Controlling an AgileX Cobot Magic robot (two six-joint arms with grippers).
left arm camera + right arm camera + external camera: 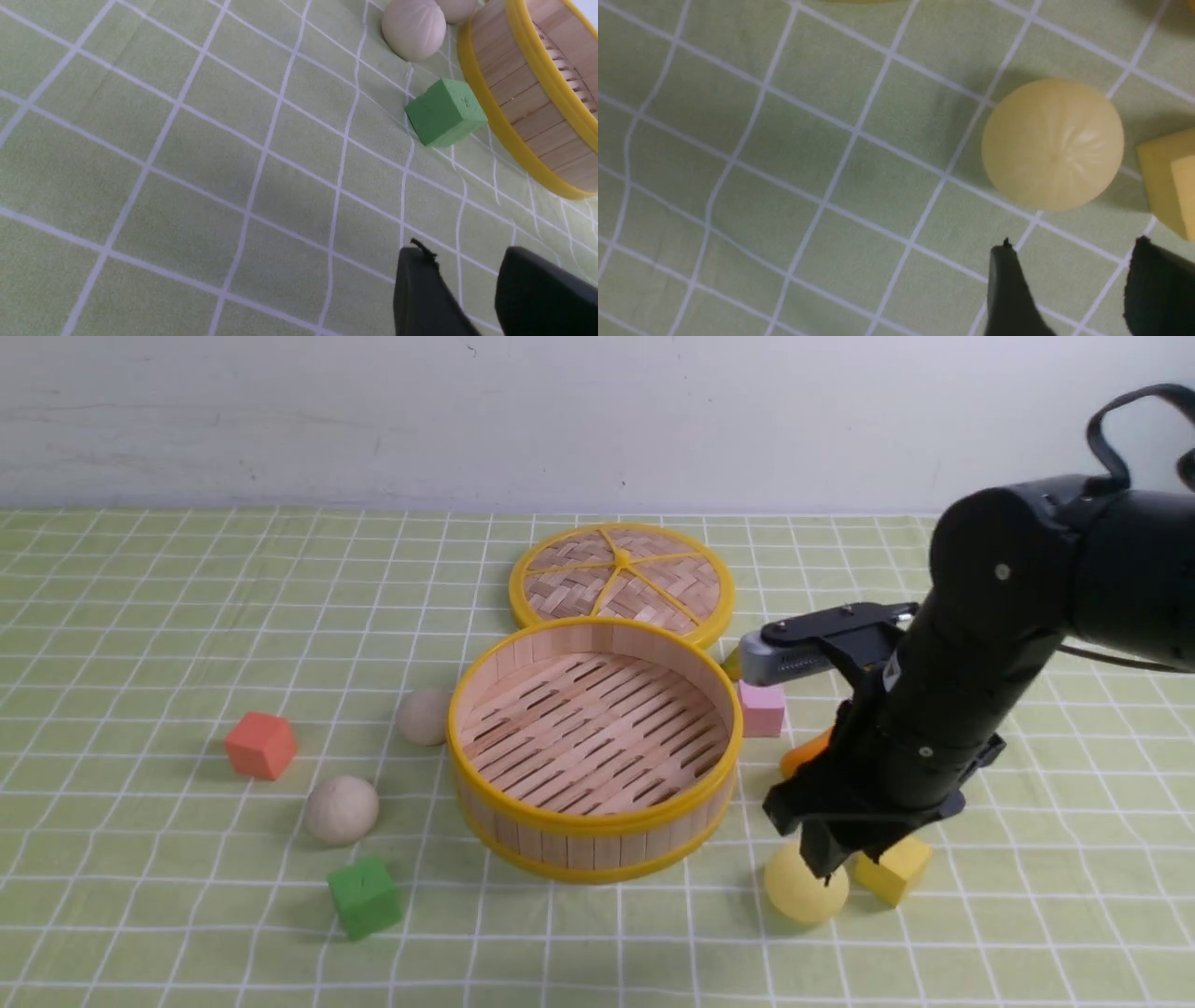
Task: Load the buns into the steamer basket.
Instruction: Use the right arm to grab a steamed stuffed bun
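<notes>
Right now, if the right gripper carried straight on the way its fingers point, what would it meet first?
Probably the pale yellow bun, which lies just ahead of the open gripper; how far below it sits is hard to judge.

The front view looks forward and down over the tabletop (168,915) from the robot's side. Both wrist views look down from closer in, the right one nearest; front and left share the green block (365,897) (446,112).
</notes>
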